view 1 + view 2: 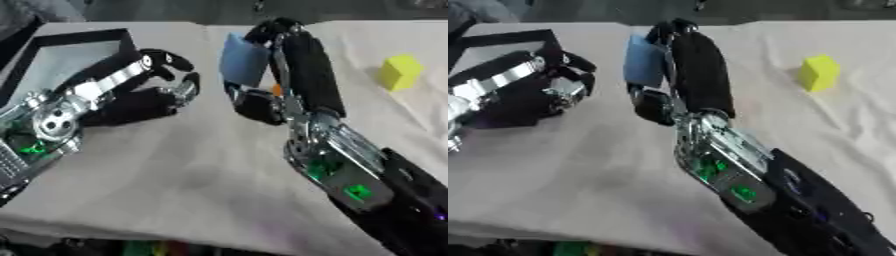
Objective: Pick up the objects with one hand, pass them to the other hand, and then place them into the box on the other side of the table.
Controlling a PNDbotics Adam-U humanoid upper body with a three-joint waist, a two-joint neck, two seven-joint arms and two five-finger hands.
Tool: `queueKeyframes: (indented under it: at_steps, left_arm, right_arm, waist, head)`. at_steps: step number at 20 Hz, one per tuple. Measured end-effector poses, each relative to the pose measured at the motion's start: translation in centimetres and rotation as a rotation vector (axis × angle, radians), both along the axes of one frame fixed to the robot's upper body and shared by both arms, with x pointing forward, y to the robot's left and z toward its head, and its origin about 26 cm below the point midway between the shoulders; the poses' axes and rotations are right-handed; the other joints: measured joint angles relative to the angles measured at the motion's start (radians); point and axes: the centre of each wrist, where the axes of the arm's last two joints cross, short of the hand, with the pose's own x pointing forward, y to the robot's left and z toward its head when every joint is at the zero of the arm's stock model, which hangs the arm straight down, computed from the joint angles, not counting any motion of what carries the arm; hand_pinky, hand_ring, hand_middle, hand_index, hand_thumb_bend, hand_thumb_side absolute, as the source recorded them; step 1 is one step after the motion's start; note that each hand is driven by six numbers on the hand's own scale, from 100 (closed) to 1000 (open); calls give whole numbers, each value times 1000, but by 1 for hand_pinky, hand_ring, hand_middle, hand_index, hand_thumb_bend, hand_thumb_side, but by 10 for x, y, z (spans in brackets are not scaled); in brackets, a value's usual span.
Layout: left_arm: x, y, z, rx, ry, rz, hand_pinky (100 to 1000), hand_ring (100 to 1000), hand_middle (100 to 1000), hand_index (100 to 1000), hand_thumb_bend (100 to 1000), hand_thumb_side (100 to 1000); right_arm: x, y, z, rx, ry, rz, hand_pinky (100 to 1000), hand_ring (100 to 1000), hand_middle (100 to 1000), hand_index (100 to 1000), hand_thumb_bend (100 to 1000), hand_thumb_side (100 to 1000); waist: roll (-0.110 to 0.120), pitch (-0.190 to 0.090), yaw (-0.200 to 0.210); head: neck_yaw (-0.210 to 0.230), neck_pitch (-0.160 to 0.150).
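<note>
Centrally, the black right hand grips a chunky light-blue block, fingers curled over its top edge and thumb under it, held above the beige cloth-covered table. Just left, the left hand hovers with fingers partly curled, holding nothing, beside the black-rimmed open box. A yellow cube sits well apart at the right.

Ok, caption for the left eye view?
Right hand holds a blue block toward the open left hand; yellow block waits.
</note>
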Motion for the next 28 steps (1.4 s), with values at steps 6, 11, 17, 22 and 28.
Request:
queueKeyframes:
  at_steps: [6,11,17,22,28]
  left_arm:
    - [-1,-7,3,-9,-27,-19,1000,899,867,876,100,840]
    - [-2,-13,6,-5,-57,-38,1000,912,869,884,100,771]
    - [-3,-15,5,12,-85,-31,1000,923,871,895,100,764]
    - [-3,-17,4,18,-95,-46,1000,930,870,900,100,832]
    - [-3,-18,3,43,-103,-81,1000,935,870,901,100,943]
  right_arm:
    - [-10,0,5,-4,-6,28,720,610,504,489,100,100]
    - [-21,-3,13,-15,-7,59,714,605,499,485,100,100]
    - [-25,-5,17,-26,-8,57,713,603,497,483,100,100]
    - [-25,-5,17,-35,-6,62,711,601,496,482,100,100]
    - [-25,-6,17,-38,-4,65,707,597,494,479,100,100]
  waist:
    - [0,0,0]
    - [0,0,0]
    - [0,0,-1]
    - [0,0,-1]
    - [0,0,-1]
  head:
    - [-15,10]
    - [-18,10]
    - [-13,9]
    - [-9,9]
    - [-9,9]
